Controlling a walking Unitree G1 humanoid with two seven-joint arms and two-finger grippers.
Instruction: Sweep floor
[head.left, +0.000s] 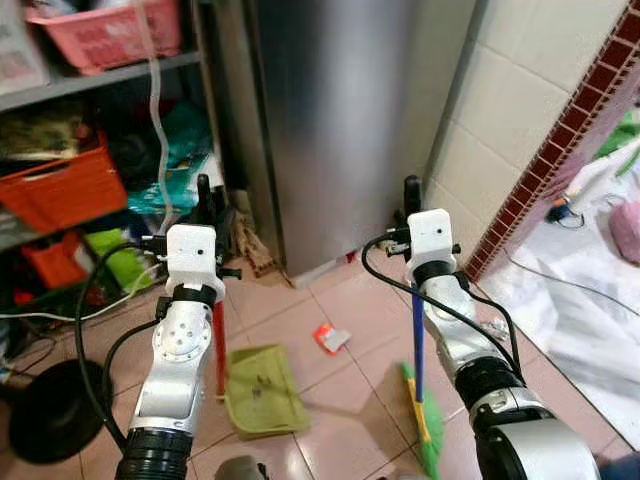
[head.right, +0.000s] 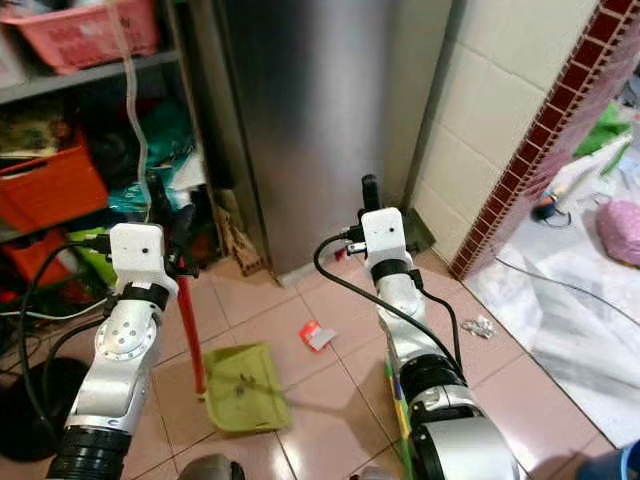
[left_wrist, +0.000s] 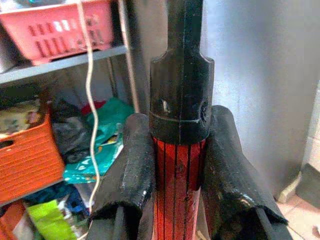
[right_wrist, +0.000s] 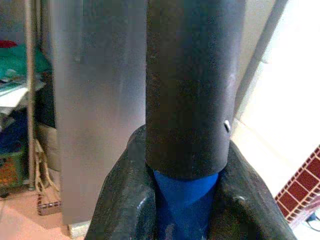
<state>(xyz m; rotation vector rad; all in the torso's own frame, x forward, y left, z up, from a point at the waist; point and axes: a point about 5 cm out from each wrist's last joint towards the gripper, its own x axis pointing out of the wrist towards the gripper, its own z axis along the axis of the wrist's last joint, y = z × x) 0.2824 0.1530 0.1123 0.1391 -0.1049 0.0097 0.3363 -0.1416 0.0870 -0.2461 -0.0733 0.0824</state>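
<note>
The green dustpan (head.left: 262, 388) lies flat on the tiled floor (head.left: 330, 400), a few specks in its tray. The left gripper (left_wrist: 179, 165) is clenched on its red handle (left_wrist: 176, 190). The right gripper (right_wrist: 185, 200) grips the broom (head.left: 420, 400) by its blue shaft, green bristles on the floor. A red scrap (head.left: 331, 338) lies between the 2 tools. Shelves (head.left: 100, 75) with baskets stand left, a steel cabinet (head.left: 330, 120) ahead, a tiled wall (head.left: 510, 110) right.
</note>
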